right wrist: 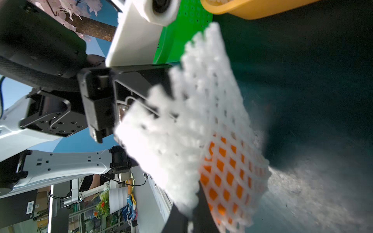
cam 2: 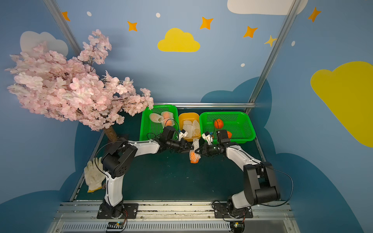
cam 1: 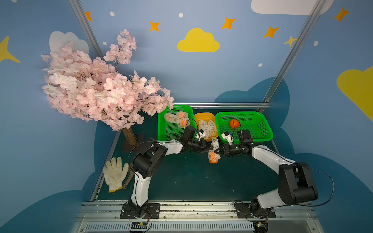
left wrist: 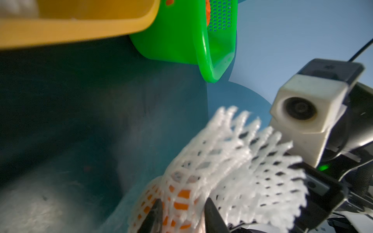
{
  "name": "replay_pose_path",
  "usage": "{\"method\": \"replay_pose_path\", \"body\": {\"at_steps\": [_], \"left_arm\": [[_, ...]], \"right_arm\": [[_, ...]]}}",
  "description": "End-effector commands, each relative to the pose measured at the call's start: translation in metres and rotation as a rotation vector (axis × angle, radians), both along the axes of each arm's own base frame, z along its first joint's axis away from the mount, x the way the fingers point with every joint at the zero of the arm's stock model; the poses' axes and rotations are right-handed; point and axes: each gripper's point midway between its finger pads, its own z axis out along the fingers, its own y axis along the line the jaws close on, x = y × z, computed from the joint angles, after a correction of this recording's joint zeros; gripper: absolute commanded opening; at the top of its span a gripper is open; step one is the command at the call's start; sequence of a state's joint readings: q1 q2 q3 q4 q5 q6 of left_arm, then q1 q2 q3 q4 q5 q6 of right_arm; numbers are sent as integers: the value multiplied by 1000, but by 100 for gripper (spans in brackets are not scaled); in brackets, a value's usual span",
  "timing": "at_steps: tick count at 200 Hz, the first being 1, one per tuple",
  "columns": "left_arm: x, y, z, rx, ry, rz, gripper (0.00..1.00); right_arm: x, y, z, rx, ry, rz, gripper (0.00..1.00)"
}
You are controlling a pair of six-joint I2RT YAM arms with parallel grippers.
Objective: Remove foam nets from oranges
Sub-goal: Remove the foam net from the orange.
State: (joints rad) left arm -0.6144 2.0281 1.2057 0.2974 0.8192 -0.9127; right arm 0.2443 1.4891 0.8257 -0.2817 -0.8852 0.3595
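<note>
You work in a staged robot-lab booth: aluminium posts (cam 1: 290,54) frame blue cloud-painted walls (cam 1: 181,80), a fake blossom tree (cam 1: 96,90) stands inside, and arm bases (cam 1: 139,210) bolt to a metal rail (cam 1: 191,209).

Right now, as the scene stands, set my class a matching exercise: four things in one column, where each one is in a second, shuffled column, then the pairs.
Things
1. netted orange
2. bare orange
3. empty foam nets
4. white glove

Places
A. in the yellow tub
B. between the left gripper and right gripper
C. flat at the table's left edge
D. in the right green basket

Pairs: 1-B, 2-D, 3-A, 4-C
</note>
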Motion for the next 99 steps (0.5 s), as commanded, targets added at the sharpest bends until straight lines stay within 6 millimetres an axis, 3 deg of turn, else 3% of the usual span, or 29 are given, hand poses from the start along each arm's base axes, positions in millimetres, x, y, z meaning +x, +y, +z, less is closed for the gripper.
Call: {"method": "replay_pose_path", "body": {"at_steps": [1, 33, 62, 75, 99], "left_arm": [[-5, -4, 7, -11, -41, -50, 28], [-11, -9, 10, -5, -53, -87, 23], [-7, 3, 3, 54, -48, -47, 25], [-1, 13, 0, 81, -32, -9, 33], [9, 25, 13, 87, -55, 38, 58]], "right_arm": [[3, -4, -11, -49, 24, -8, 0], [12, -10, -19, -114, 30, -40, 0], [19, -14, -17, -158, 35, -62, 0], [19, -17, -16, -179, 44, -71, 0], [20, -18, -12, -190, 72, -76, 0]]}}
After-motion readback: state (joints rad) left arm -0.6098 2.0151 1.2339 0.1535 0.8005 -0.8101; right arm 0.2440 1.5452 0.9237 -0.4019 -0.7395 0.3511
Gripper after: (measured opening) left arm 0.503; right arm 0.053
